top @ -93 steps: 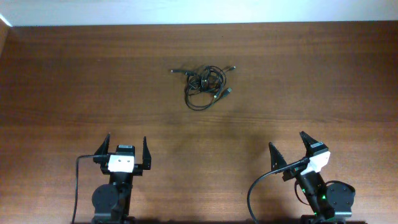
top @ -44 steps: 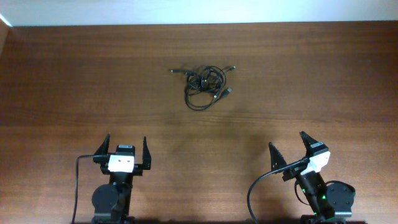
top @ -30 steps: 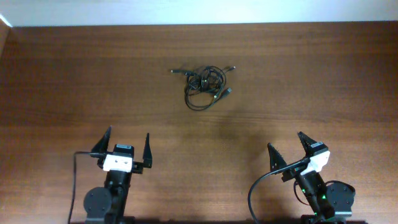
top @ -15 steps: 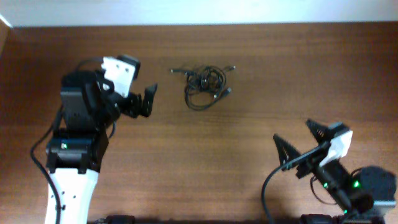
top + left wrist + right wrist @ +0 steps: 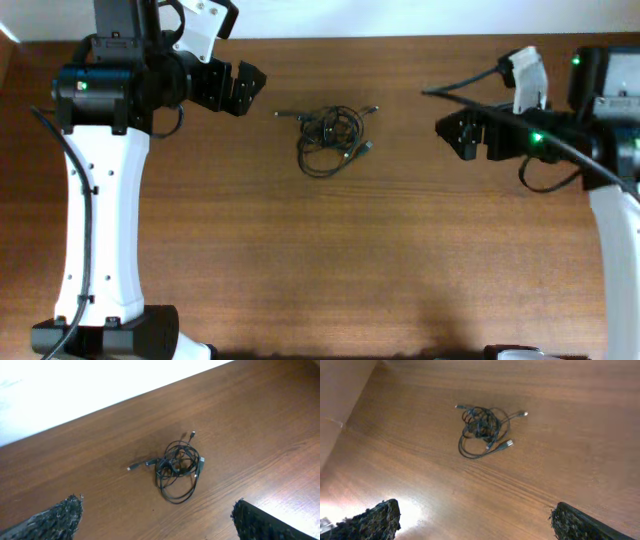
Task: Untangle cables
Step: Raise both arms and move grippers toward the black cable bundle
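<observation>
The cables point(image 5: 331, 138) lie as one small tangled bunch of thin black cords with plug ends on the wooden table point(image 5: 320, 250), at the far middle. They also show in the left wrist view point(image 5: 176, 471) and in the right wrist view point(image 5: 484, 430). My left gripper point(image 5: 244, 88) is open and empty, raised to the left of the bunch. My right gripper point(image 5: 462, 133) is open and empty, raised to the right of the bunch. Neither touches the cables. In both wrist views only the fingertips show at the bottom corners.
A white wall runs along the table's far edge point(image 5: 320, 18). The left arm's white link point(image 5: 95, 220) stands over the table's left side. The right arm point(image 5: 610, 200) reaches in from the right edge.
Both arms have risen from their folded rest at the near edge and swung toward the far side, now flanking the cable bunch. The cables have not moved.
</observation>
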Controlling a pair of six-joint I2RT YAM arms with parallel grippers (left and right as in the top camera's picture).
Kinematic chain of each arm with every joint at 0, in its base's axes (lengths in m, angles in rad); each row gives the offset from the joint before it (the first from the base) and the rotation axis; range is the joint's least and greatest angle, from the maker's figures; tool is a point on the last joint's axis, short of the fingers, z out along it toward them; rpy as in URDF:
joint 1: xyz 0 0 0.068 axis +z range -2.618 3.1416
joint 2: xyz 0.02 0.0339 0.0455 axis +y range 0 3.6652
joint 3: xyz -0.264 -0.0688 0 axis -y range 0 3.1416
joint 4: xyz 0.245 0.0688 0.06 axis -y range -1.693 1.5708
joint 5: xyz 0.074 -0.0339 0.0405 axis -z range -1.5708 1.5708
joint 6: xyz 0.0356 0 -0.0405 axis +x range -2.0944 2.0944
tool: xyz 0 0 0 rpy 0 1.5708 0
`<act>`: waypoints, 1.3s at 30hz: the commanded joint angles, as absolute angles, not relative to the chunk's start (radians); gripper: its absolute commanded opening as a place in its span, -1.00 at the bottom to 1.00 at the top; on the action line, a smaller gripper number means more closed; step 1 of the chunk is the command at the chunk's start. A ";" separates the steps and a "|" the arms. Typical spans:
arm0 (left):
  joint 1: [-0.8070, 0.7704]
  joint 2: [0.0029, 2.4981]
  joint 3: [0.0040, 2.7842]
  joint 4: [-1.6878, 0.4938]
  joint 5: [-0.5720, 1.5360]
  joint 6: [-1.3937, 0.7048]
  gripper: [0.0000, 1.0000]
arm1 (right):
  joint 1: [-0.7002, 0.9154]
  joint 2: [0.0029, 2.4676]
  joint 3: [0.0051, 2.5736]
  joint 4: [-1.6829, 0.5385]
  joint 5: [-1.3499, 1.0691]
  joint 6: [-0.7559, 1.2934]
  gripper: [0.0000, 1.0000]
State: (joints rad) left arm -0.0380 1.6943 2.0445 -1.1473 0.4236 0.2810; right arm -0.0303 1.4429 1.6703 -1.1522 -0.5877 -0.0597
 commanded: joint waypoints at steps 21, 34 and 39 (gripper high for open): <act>-0.435 2.337 2.112 -0.815 0.190 -0.299 -1.00 | -0.033 1.484 1.687 -1.242 -0.703 -0.064 0.92; -0.192 2.061 2.145 -1.084 1.045 -0.170 -1.00 | 0.079 1.661 1.687 -1.076 -0.782 -0.043 0.77; -0.180 2.061 2.145 -1.158 1.122 -0.170 -1.00 | 0.237 1.741 1.687 -0.774 -0.666 0.263 0.05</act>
State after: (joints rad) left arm -0.1844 2.0724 2.1357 -1.1492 1.0641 -0.1764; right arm 0.2039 1.7279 1.6711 -0.8043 -0.7441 0.1303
